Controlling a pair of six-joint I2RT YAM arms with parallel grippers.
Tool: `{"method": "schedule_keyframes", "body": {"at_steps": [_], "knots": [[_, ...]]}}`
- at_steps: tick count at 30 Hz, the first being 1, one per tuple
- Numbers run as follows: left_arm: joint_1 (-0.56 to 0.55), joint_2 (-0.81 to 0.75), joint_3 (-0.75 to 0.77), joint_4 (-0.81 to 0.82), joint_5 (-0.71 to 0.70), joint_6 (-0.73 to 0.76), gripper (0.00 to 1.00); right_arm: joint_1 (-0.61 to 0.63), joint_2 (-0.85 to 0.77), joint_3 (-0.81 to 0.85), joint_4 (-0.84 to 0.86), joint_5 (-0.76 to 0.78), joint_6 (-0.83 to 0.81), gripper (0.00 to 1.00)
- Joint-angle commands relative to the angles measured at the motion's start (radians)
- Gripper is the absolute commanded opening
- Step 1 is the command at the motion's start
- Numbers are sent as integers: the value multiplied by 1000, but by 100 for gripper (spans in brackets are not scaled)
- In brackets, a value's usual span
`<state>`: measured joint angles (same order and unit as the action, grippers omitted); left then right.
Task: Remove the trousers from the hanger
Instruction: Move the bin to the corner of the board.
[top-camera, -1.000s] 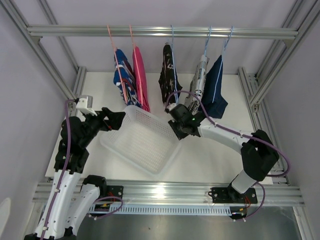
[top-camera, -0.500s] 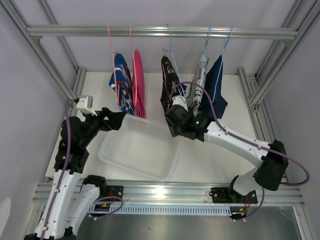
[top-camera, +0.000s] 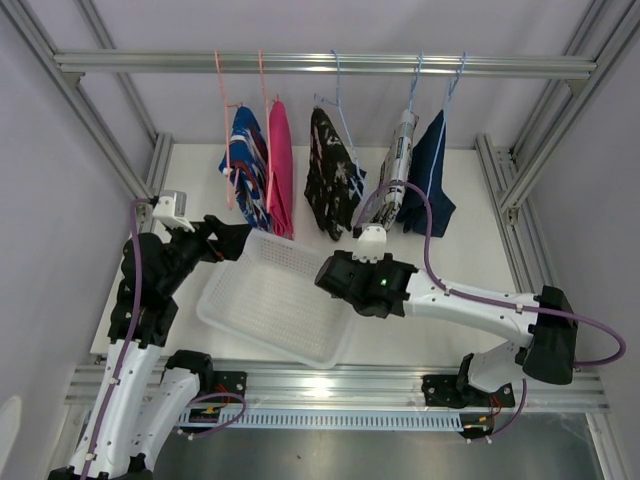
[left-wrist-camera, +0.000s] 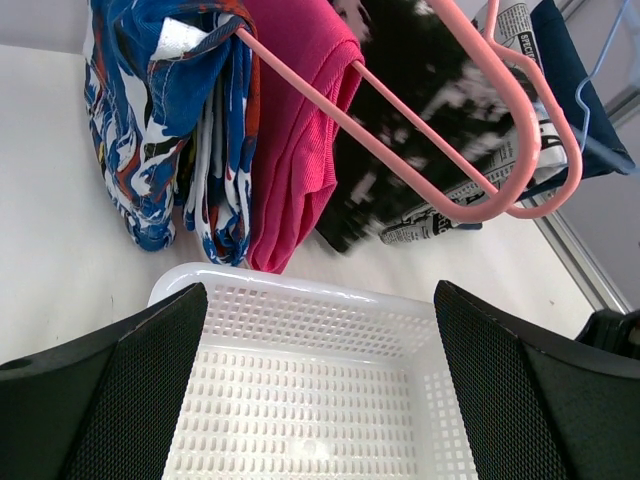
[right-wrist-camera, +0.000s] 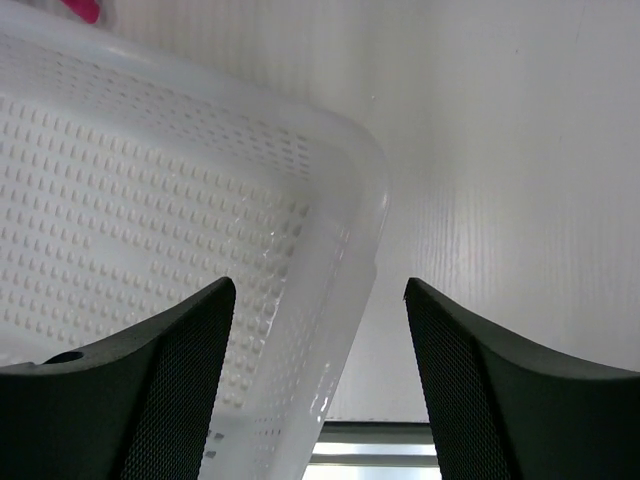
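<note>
Five small trousers hang on hangers from the rail: blue patterned (top-camera: 246, 165) (left-wrist-camera: 165, 120), pink (top-camera: 281, 170) (left-wrist-camera: 295, 130), black with white pattern (top-camera: 326, 178) (left-wrist-camera: 400, 130), white with black print (top-camera: 400, 150) (left-wrist-camera: 505, 150) and dark blue denim (top-camera: 432, 178) (left-wrist-camera: 585, 85). My left gripper (top-camera: 240, 238) (left-wrist-camera: 330, 400) is open above the far left end of the white basket, just below the blue and pink pairs, holding nothing. My right gripper (top-camera: 324, 278) (right-wrist-camera: 320, 385) is open astride the basket's right rim without touching it.
The white perforated basket (top-camera: 230, 310) (left-wrist-camera: 300, 300) (right-wrist-camera: 340, 290) lies flat on the white table between the arms. A pink hanger (left-wrist-camera: 490, 140) crosses the left wrist view. The metal rail (top-camera: 320, 65) and frame posts enclose the table.
My right gripper opened and let go of the basket's right rim; the tilted basket dropped flat. The right arm drew back toward the near edge. The black trousers swung on their hanger.
</note>
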<state>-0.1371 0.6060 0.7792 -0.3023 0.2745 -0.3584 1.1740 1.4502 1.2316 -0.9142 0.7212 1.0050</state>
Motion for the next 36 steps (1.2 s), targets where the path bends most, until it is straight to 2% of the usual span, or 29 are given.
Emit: {"method": "schedule_keyframes", "body": {"at_steps": [1,11,16,20,23,27,29,31,33,36], "knots": [[8,-3,12,11,29,9,99,36,-1,-33,-17,78,225,74],[8,0,14,8,32,7,99,156,67,-58,-156,116,536,73],[8,0,11,8,34,7,99,190,124,-92,-78,103,575,71],[8,3,14,6,38,7,99,208,215,-78,-89,86,619,68],[8,3,11,6,42,7,99,231,246,-72,-106,83,636,60],[8,5,14,8,45,7,99,249,253,-67,-155,116,692,27],[10,5,12,5,43,7,99,250,242,-69,-164,122,696,21],[8,0,15,9,40,9,99,250,231,-70,-176,129,702,8],[8,-3,11,5,34,9,99,248,225,-72,-192,139,704,1],[8,-3,12,8,35,9,99,240,213,-70,-224,158,702,0]]}}
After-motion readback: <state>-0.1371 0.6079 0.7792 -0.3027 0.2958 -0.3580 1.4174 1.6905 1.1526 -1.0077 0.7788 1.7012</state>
